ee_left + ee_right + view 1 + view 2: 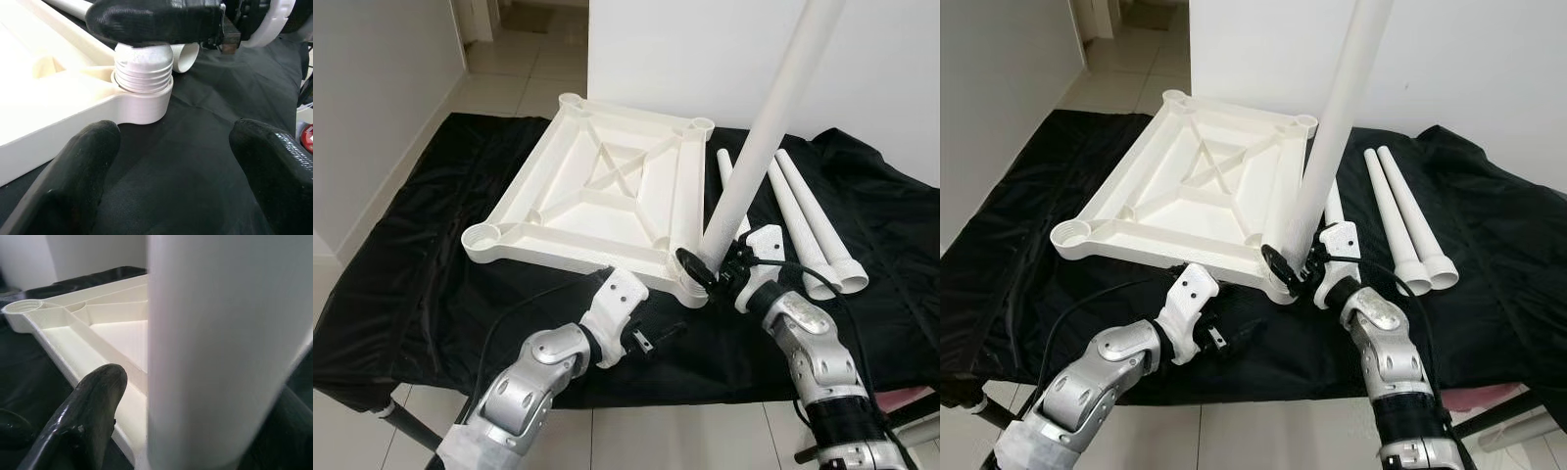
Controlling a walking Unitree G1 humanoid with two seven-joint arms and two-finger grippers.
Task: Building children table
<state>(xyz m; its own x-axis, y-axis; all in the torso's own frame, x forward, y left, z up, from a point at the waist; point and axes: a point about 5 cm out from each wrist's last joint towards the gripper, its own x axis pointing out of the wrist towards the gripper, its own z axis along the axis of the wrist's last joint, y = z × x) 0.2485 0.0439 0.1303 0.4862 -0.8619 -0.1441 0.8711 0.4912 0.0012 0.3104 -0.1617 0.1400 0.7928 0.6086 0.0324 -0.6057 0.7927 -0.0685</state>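
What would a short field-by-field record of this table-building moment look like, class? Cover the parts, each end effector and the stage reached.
Surface: black cloth
Tabletop: white tabletop, lying underside up, with a socket at each corner
Leg being fitted: white leg, upright in the near corner socket, threads still showing
Spare legs: three loose legs lying on the cloth to the robot's right of the tabletop
Right end effector: open around the leg near its base
Left end effector: open, near the socket, holding nothing
Stage: first leg partly screwed in

Head pair looks forward and down, both sharing the tabletop [597, 191]. Each wrist camera sits very close behind its pincer, both facing the leg [144, 68] at the corner socket [142, 100].
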